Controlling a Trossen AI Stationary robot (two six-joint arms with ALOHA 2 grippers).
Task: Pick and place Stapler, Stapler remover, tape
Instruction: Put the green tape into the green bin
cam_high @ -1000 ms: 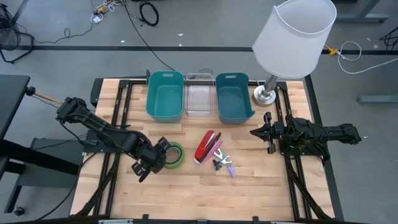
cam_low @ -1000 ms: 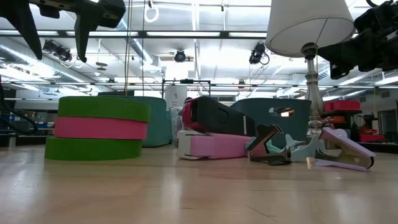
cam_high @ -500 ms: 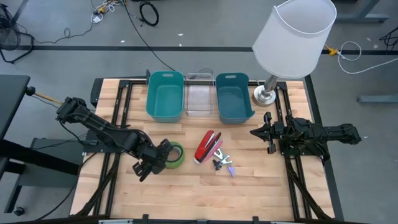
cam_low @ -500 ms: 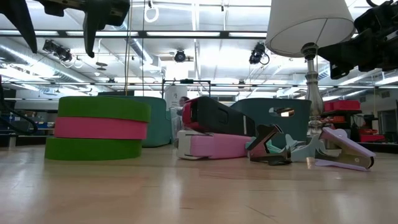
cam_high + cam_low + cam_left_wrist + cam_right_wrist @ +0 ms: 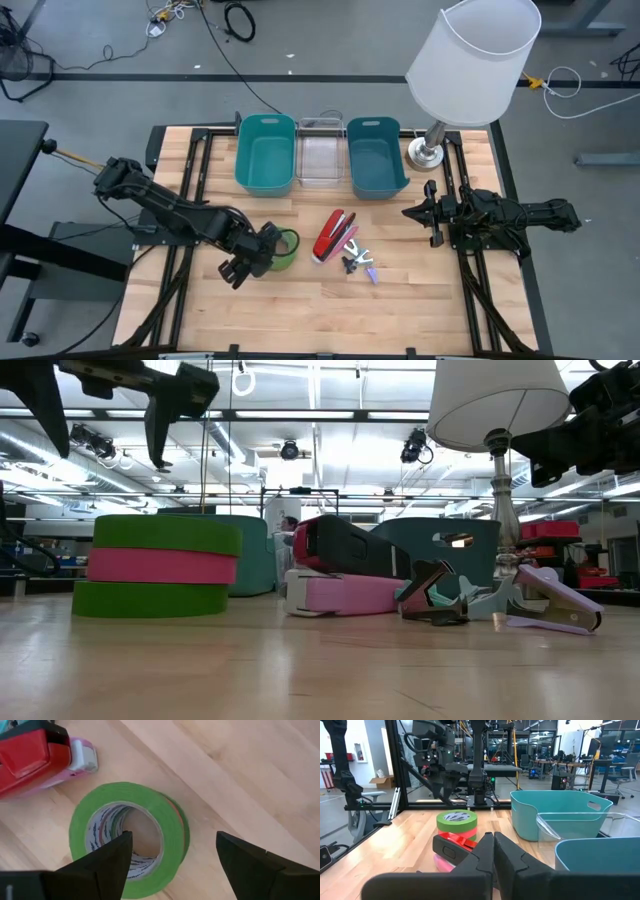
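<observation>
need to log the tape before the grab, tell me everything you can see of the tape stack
The stack of green and pink tape rolls lies flat on the wooden table, left of the red and pink stapler. From the side it shows three layers: green on top, pink in the middle, green below. From above, the top roll is a green ring with a printed white core. The open left pincer hovers over it, not touching.

place: robotics lab | evidence: office chairs (image 5: 621, 770); desks (image 5: 600, 770); ceiling strip lights (image 5: 330, 415)
</observation>
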